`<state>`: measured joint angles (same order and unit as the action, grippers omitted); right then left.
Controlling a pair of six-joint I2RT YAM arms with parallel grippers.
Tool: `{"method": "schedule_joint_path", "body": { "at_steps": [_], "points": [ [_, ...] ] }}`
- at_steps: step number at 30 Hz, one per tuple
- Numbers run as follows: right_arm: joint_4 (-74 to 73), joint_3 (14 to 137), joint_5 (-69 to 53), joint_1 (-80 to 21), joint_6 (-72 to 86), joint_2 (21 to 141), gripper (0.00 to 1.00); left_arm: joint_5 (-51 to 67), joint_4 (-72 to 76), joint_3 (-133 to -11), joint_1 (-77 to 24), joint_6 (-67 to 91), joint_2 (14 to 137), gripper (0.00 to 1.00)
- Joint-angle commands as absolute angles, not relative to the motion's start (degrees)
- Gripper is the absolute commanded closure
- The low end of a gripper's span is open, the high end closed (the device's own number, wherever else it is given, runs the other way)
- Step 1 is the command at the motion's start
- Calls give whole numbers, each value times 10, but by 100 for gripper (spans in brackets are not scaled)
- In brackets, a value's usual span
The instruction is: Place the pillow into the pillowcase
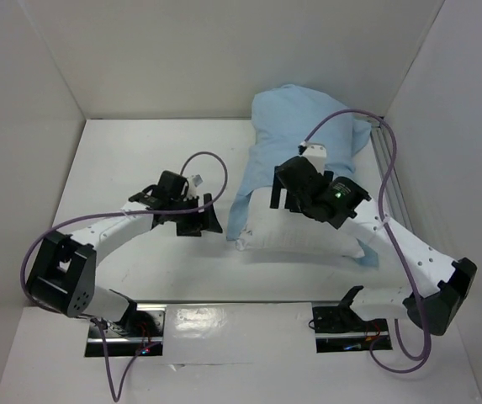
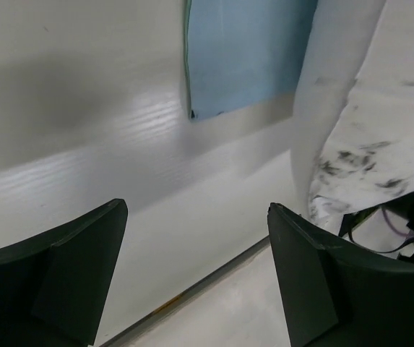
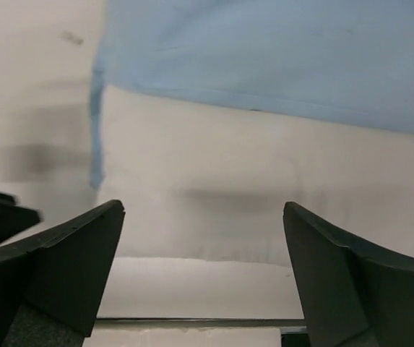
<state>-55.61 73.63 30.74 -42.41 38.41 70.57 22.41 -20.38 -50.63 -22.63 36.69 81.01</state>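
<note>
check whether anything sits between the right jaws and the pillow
Nothing visible does. The right jaws stand open directly over the bare white end of the pillow, which sticks out of the pillowcase; only air lies between them.

I see open table (image 1: 114, 160) far left, pillowcase (image 1: 291, 118) and pillow (image 1: 291, 240) filling the right half — walls (image 1: 224, 50) close on three sides

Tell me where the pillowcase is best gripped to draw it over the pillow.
Probably the pillowcase's near-left hem corner, approached from the left by the open left gripper. That edge lies thin and loose beside the pillow, clear of the bulk.
</note>
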Motion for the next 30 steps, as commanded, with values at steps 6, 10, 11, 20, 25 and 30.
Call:
{"method": "schedule_joint_path", "body": {
  "at_steps": [6,10,11,20,25,30],
  "points": [
    [-584,824,337,-534,440,800,1,150,-117,-518,-280,378,895,7],
    [-563,788,359,-540,484,838,1,113,-117,-555,-286,390,962,7],
    [-536,761,359,-533,491,847,1,113,-117,-562,-286,390,973,8],
    [-476,656,349,-469,479,813,100,236,-25,-584,-279,331,1004,15],
    [-425,642,239,-421,397,690,100,297,11,-590,-279,326,1029,18],
    [-439,665,174,-393,358,657,100,277,19,-596,-286,331,1029,18]
  ]
}}
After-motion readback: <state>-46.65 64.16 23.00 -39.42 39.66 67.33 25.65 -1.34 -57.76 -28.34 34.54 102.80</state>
